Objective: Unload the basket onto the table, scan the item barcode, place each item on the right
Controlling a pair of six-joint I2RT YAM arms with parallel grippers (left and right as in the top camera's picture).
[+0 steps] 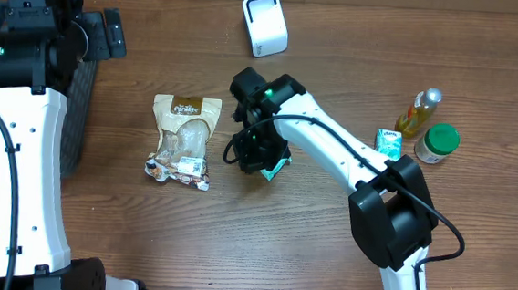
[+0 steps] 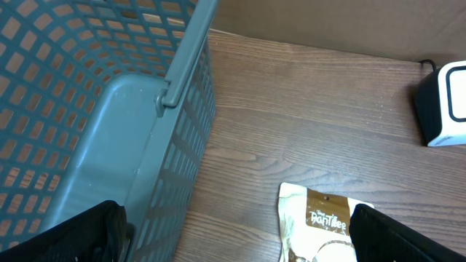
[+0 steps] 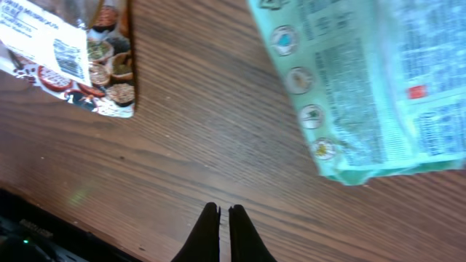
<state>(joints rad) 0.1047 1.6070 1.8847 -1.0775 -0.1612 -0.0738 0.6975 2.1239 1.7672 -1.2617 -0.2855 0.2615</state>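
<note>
Gripping nothing: right fingers [image 3: 206, 240] pinched together above surface [image 3: 218, 131]; green packet [image 3: 378, 87] lies just beside (untouched). Spread, shift onto packet edge, then present barcode to scanner [image 1: 266, 24]; left fingers [image 2: 73, 233] wide.

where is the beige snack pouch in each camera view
Overhead: the beige snack pouch lies left of centre.
Left wrist: only its top end shows, at the bottom edge, right of centre.
Right wrist: its labelled bottom end fills the top left corner.
Shared landmark: the white scanner links overhead and left wrist; right wrist lacks it.
</note>
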